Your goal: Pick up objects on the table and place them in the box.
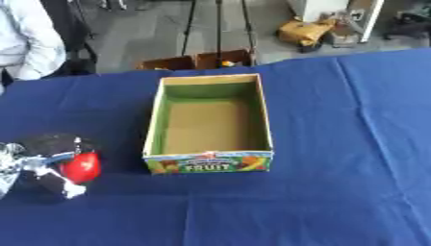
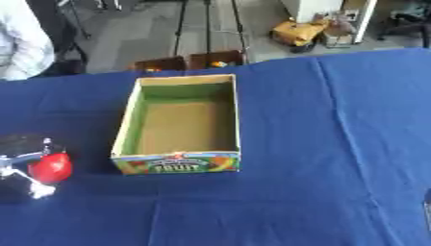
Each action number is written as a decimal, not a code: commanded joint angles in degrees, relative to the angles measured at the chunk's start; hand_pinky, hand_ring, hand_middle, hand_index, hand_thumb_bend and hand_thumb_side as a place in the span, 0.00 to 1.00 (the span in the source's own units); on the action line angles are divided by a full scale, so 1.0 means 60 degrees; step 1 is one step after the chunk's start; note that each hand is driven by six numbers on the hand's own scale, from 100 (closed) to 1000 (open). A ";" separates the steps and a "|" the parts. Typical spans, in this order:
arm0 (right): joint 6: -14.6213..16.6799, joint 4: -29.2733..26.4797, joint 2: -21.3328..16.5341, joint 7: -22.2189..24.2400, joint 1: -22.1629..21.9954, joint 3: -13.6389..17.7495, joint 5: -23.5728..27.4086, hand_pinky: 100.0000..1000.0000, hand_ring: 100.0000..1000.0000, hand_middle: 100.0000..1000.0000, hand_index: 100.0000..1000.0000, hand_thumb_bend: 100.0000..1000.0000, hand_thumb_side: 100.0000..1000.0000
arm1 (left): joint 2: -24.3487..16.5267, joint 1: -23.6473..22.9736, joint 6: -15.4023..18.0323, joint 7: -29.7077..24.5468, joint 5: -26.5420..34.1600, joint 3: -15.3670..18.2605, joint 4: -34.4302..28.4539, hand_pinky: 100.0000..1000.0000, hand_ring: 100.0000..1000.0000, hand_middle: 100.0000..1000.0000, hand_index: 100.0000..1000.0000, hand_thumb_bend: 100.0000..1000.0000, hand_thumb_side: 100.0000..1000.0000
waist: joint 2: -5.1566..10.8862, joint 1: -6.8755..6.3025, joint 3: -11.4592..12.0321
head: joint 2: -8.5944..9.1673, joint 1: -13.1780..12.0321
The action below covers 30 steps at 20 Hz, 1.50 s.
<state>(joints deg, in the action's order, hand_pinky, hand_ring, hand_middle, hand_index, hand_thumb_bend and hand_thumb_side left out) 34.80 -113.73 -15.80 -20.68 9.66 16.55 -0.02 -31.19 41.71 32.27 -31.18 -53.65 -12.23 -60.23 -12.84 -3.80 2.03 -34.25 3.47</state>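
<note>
**Red object held at lower left, box open at centre**

The left robot hand (image 1: 46,166) is seen at the lower left of the frame, black with silver parts, its fingers curled round a round red object (image 1: 82,167). The red object is gripped on the side of the hand that faces the box, and it is held just beside the box's near left corner without touching it. Whether the object rests on the surface or is lifted clear of it cannot be told.

The right robot hand is not clearly shown; only a pale sliver is seen at the lower right edge of the right eye view, and its state cannot be told.

The box (image 1: 262,115) is placed at the centre of the frame, a squarish open cardboard carton with green inner walls and a brown floor. Nothing is seen inside it. A printed panel with the word "FRUIT" and pictures of fruit is carried on its near end.

The surface (image 1: 336,192) is covered by a blue cloth (image 1: 353,120), lightly creased, which fills most of the frame. Beyond its upper edge a grey floor (image 1: 143,33) is visible.
</note>
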 commanded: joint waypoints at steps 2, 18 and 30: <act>0.0030 -0.0144 -0.0091 -0.0033 0.0107 0.0013 0.0093 0.73 0.79 0.41 0.74 0.00 0.68 | -0.0254 0.0027 0.1620 -0.1581 0.0141 0.0067 -0.0155 0.33 0.68 0.74 0.90 0.00 0.35 | 0.0100 0.0033 -0.0017 | 0.0044 0.0035; 0.0064 -0.0144 -0.0123 -0.0034 0.0109 -0.0003 0.0140 0.74 0.79 0.41 0.74 0.00 0.67 | -0.0592 0.0281 0.1496 -0.1992 0.1355 0.0295 -0.0708 0.32 0.72 0.71 0.89 0.00 0.23 | 0.0120 0.0002 -0.0103 | 0.0049 0.0090; 0.0108 -0.0144 -0.0170 -0.0041 0.0101 -0.0038 0.0270 0.73 0.79 0.42 0.74 0.00 0.67 | -0.1248 0.1330 0.1494 -0.2306 0.2944 0.0689 -0.0741 0.22 0.64 0.66 0.87 0.00 0.24 | 0.0219 0.0016 -0.0344 | -0.0025 -0.0262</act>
<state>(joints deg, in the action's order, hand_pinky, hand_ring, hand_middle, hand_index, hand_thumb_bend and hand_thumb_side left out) 35.16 -113.73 -15.81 -20.94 9.65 16.37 0.97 -36.05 48.26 30.07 -33.39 -37.68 -9.43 -64.32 -12.65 -3.80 -0.15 -34.27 2.48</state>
